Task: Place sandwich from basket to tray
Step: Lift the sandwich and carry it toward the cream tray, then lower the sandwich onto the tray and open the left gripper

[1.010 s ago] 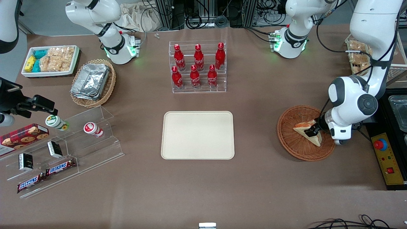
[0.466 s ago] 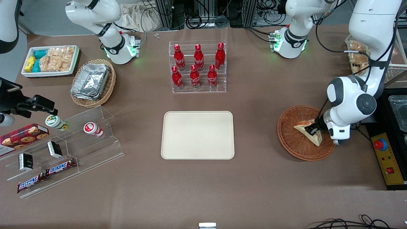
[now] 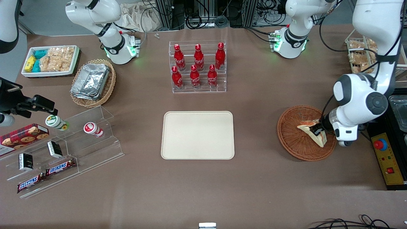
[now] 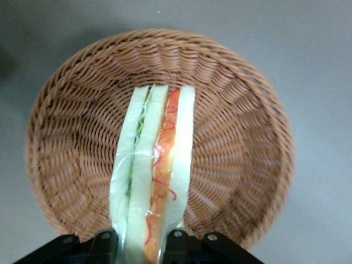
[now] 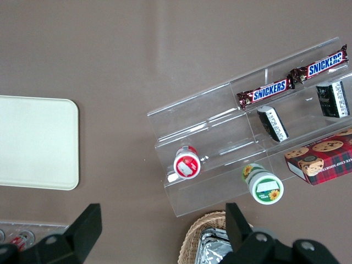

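Lifting sandwich out of basket: we have fingers closed on its wide end, gripper over basket, wedge raised above weave. Tray sits bare, well apart from basket toward parked arm's end of worktop. Next we carry across, lower flat, release.

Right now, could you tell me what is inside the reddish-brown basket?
Only the sandwich shows in the basket, gripped by the pincer shut on it. The weave directly beneath the sandwich is hidden.
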Tool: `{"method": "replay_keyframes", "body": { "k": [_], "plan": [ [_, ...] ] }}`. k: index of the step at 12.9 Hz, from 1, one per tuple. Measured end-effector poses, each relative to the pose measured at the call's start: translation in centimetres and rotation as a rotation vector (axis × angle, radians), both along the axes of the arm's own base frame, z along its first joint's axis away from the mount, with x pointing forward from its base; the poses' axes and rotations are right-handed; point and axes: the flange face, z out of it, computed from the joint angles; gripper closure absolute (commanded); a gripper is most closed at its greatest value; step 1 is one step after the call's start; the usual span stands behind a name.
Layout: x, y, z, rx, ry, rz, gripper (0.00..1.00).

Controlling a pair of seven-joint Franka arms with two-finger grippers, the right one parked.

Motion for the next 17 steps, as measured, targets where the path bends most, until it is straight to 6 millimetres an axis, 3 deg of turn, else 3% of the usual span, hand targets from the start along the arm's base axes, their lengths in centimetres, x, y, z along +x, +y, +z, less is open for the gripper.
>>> {"method": "replay_keyframes", "body": {
  "k": [4, 6, 8, 10, 13, 15, 17],
  "plan": [
    [2.9, -4.8, 9.6, 0.061, 0.032, -0.154, 1.0],
    [3.6, -9.3, 12.8, 0.052, 0.028, -0.307, 1.0],
    [3.8, -15.2, 14.4, 0.037, 0.027, -0.452, 1.0],
    [3.5, -21.7, 13.7, 0.022, 0.026, -0.558, 1.0],
    [2.1, -31.3, 8.9, -0.001, 0.035, -0.683, 1.0],
    [1.8, -35.9, 4.9, -0.025, 0.005, -0.712, 1.0],
    [1.2, -39.0, 0.6, -0.044, 0.0, -0.74, 1.0]
  ]
}}
